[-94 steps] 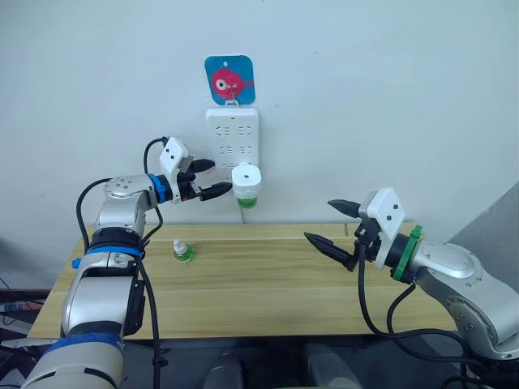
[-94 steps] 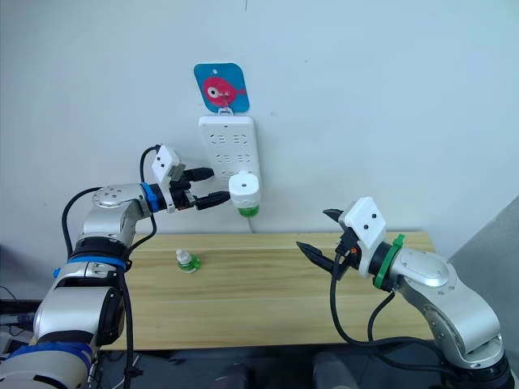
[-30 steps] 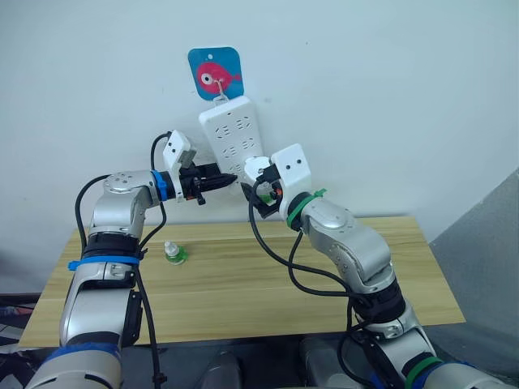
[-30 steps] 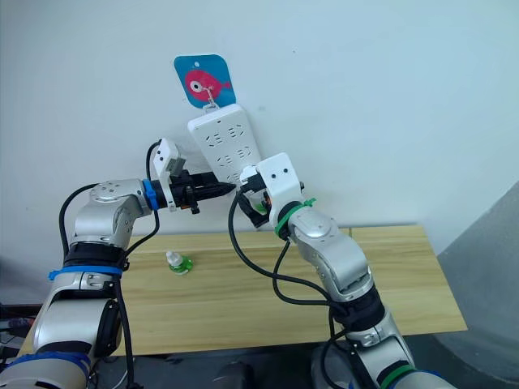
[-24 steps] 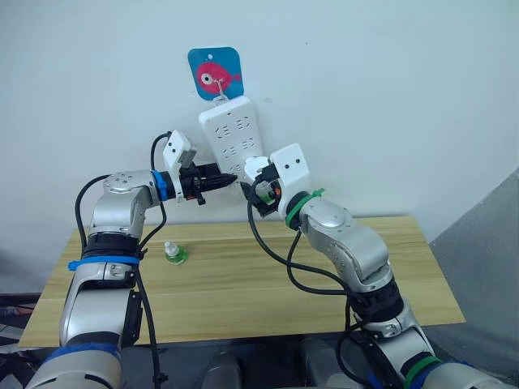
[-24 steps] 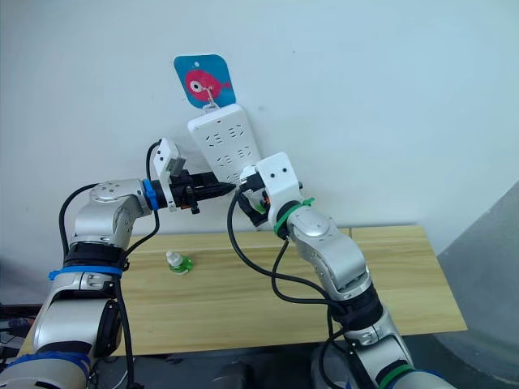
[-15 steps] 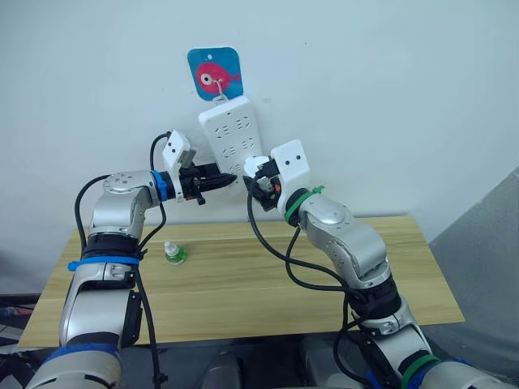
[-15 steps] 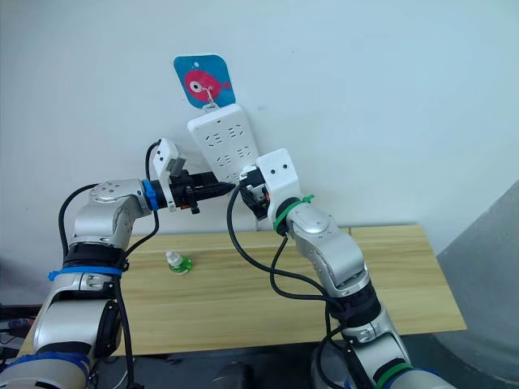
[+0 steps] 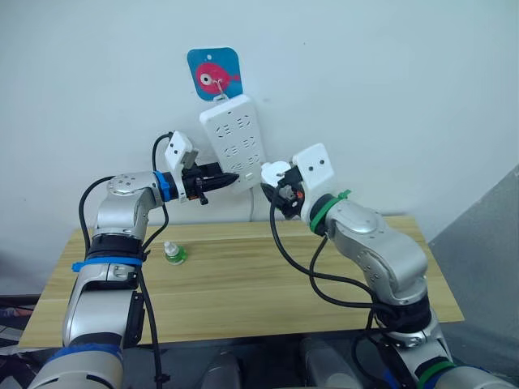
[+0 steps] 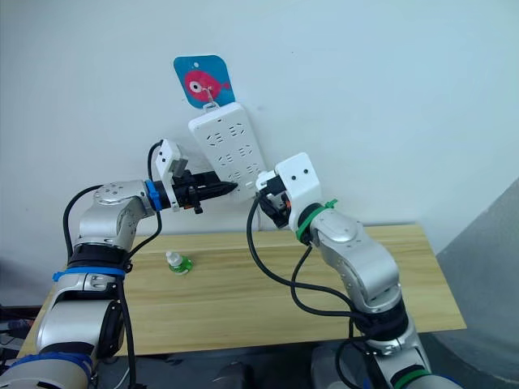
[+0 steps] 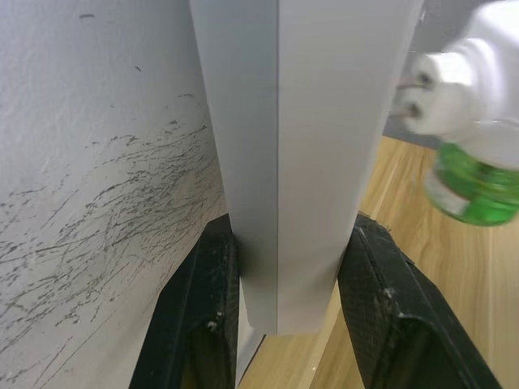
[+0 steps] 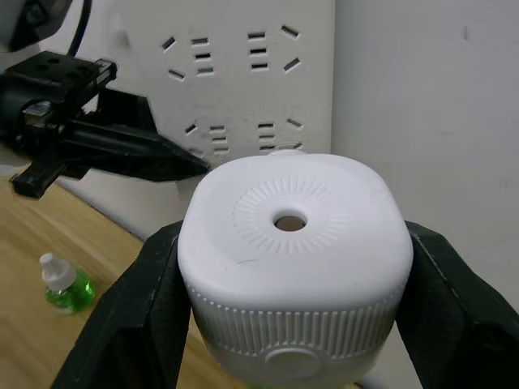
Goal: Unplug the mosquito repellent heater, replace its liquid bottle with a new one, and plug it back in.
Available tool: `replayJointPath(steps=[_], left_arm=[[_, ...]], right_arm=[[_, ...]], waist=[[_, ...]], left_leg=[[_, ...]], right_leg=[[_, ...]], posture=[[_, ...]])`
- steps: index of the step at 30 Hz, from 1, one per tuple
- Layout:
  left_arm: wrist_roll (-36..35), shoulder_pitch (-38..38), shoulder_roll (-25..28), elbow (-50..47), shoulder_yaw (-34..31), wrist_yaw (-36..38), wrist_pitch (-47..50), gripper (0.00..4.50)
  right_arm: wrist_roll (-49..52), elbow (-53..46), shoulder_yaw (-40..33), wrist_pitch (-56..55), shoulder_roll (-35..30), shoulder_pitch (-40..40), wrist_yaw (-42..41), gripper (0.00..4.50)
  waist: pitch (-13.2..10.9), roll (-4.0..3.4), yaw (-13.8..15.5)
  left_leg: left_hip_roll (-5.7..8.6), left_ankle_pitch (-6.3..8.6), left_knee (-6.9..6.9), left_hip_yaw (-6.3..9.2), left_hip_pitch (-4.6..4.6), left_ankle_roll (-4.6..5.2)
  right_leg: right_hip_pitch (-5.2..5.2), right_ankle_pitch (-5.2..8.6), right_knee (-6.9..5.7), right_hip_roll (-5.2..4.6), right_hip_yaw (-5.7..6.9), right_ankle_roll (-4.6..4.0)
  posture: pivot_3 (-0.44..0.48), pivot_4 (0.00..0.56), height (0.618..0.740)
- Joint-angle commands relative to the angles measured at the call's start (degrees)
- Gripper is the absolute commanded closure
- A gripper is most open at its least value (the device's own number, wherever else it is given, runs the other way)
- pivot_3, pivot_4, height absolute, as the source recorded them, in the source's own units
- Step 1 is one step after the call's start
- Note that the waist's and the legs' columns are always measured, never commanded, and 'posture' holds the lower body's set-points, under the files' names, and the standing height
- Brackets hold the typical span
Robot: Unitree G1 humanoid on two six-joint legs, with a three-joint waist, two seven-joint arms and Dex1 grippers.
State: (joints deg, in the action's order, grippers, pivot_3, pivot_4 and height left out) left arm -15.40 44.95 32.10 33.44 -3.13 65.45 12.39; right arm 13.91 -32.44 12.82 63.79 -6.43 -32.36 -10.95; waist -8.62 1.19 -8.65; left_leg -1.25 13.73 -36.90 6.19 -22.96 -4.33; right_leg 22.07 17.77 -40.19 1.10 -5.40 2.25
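Note:
The mosquito repellent heater (image 12: 288, 235), a white rounded unit, sits between the fingers (image 12: 150, 308) of my right gripper (image 9: 276, 183), which is shut on it. It hangs clear of the wall power strip (image 9: 235, 139), its two prongs (image 11: 413, 96) bare and its green liquid bottle (image 11: 474, 182) still under it. My left gripper (image 9: 225, 177) is shut on the strip's lower end, one black finger (image 11: 207, 308) on each side. A small new green bottle (image 9: 172, 254) stands on the wooden table (image 9: 243, 284), below my left arm.
The power strip hangs tilted from a hook on a blue fish sticker (image 9: 215, 73) on the white wall. Its cord drops behind the table's far edge. My right arm reaches over the table's middle.
My right gripper closed on the heater and drew it off the strip, to the right and away from the wall. My left gripper closed on the strip.

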Motion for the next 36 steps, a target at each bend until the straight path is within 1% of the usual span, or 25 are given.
replayJointPath(steps=[1,4,6,7,8,11,14,15,18,20,23,27,30,33,36], left_arm=[[1.43,-0.01,1.94,-1.01,-0.17,-1.24,-1.16,3.17],[0.67,-2.24,3.25,-2.54,-1.07,-0.08,-2.58,3.17],[0.39,-4.07,4.12,-3.54,-2.25,-1.14,-3.47,2.47],[0.30,-5.00,4.57,-4.28,-2.47,-1.07,-3.76,2.38],[0.03,-6.21,5.00,-5.41,-2.85,-1.21,-3.93,2.12],[-1.02,-9.33,6.14,-8.58,-4.04,-2.09,-3.51,1.22],[-1.86,-13.56,7.49,-13.10,-6.47,-4.34,-2.82,0.24],[-2.51,-16.12,8.31,-16.04,-8.27,-5.39,-2.28,0.01],[-5.42,-25.98,12.02,-28.64,-11.77,-4.31,1.31,0.00],[-7.93,-31.39,13.20,-36.44,-14.44,-5.28,4.72,0.00],[-10.18,-37.53,13.45,-44.54,-19.02,-8.51,7.80,0.00],[-13.09,-42.06,12.21,-52.86,-22.20,-12.76,11.10,0.00],[-15.33,-43.14,11.14,-57.75,-20.92,-15.17,14.04,0.00],[-15.92,-41.30,7.63,-61.80,-14.73,-18.30,15.41,0.00],[-16.24,-39.46,3.73,-63.34,-9.62,-20.25,15.78,0.00]], right_arm=[[3.07,-5.31,-3.59,2.08,-0.46,-0.52,-1.64,1.51],[4.84,-6.03,-6.60,3.34,-0.16,0.74,-1.87,1.51],[5.38,-5.91,-8.13,3.58,-0.23,1.35,-1.74,1.51],[5.52,-5.82,-8.55,3.58,-0.34,1.47,-1.67,1.51],[5.65,-5.69,-8.95,3.52,-0.42,1.52,-1.60,1.51],[6.20,-5.32,-10.02,3.21,-0.46,1.47,-1.30,1.51],[6.73,-4.87,-11.48,2.60,-0.66,1.42,-1.50,1.51],[7.10,-4.81,-12.45,2.26,-0.58,1.51,-1.68,1.51],[9.39,-5.02,-16.02,1.52,0.59,2.00,-2.30,1.51],[11.22,-5.17,-18.00,1.52,1.47,2.56,-2.57,1.51],[14.09,-5.21,-20.49,1.81,2.72,3.59,-2.85,1.51],[17.92,-5.16,-23.34,2.59,5.50,4.91,-1.73,1.51],[19.90,-5.04,-24.63,3.11,7.00,5.28,-0.51,1.51],[23.06,-4.62,-26.65,3.99,11.04,5.28,2.20,1.51],[26.49,-4.68,-28.04,4.42,16.28,5.37,5.48,1.51]], waist=[[0.00,0.00,-0.31],[0.04,0.01,-0.99],[0.04,0.01,-1.12],[0.04,0.01,-1.24],[0.04,0.00,-1.53],[0.04,0.00,-2.22],[0.04,0.00,-2.42],[0.04,0.00,-2.59],[0.03,-0.01,-2.84],[0.01,-0.04,-2.70],[0.01,-0.04,-2.06],[-0.01,-0.07,-1.04],[-0.01,-0.07,-0.60],[-0.01,-0.07,-0.17],[0.00,-0.06,0.34]], left_leg=[[0.00,-0.01,0.00,0.00,0.00,0.00],[-0.01,-0.02,-0.01,-0.01,0.01,0.01],[-0.05,-0.02,0.03,-0.01,0.01,0.01],[-0.05,-0.02,0.03,-0.01,0.02,0.01],[-0.07,-0.02,0.06,-0.03,0.02,0.01],[-0.19,-0.02,0.10,-0.04,-0.01,0.00],[-0.22,-0.01,0.17,-0.03,-0.02,0.01],[-0.22,-0.01,0.19,-0.04,-0.02,0.00],[-0.30,-0.01,0.24,-0.13,0.00,0.00],[-0.38,-0.01,0.33,-0.15,0.02,0.00],[-0.38,-0.01,0.36,-0.06,0.02,0.00],[-0.33,-0.01,0.36,-0.12,0.04,0.00],[-0.30,-0.01,0.34,-0.16,0.07,0.00],[-0.27,-0.02,0.31,-0.19,0.08,-0.01],[-0.21,-0.02,0.28,-0.21,0.07,-0.01]], right_leg=[[0.00,0.00,-0.01,0.01,-0.01,0.01],[-0.01,-0.01,-0.02,0.02,-0.03,0.02],[-0.01,-0.01,-0.02,0.01,-0.04,0.01],[-0.01,-0.02,-0.02,0.01,-0.04,0.01],[0.02,-0.02,-0.02,0.01,-0.06,0.01],[0.12,-0.02,-0.13,-0.03,-0.08,0.00],[0.16,-0.01,-0.13,-0.06,-0.06,-0.01],[0.17,-0.01,-0.13,-0.09,-0.07,-0.01],[0.21,-0.01,-0.12,-0.16,-0.16,-0.02],[0.23,0.02,-0.12,-0.17,-0.18,-0.07],[0.20,0.05,-0.11,-0.19,-0.11,-0.10],[0.18,0.07,-0.11,-0.15,-0.12,-0.08],[0.16,0.10,-0.10,-0.11,-0.14,-0.02],[0.14,0.10,-0.11,-0.11,-0.15,-0.02],[0.14,0.08,-0.11,-0.05,-0.15,-0.03]], posture=[[-0.168,0.103,0.740],[-0.167,0.098,0.740],[-0.160,0.096,0.740],[-0.160,0.096,0.740],[-0.160,0.096,0.740],[-0.160,0.096,0.740],[-0.149,0.095,0.740],[-0.150,0.096,0.740],[-0.148,0.098,0.740],[-0.137,0.099,0.740],[-0.115,0.102,0.740],[-0.091,0.100,0.740],[-0.091,0.100,0.740],[-0.097,0.098,0.740],[-0.107,0.094,0.740]])
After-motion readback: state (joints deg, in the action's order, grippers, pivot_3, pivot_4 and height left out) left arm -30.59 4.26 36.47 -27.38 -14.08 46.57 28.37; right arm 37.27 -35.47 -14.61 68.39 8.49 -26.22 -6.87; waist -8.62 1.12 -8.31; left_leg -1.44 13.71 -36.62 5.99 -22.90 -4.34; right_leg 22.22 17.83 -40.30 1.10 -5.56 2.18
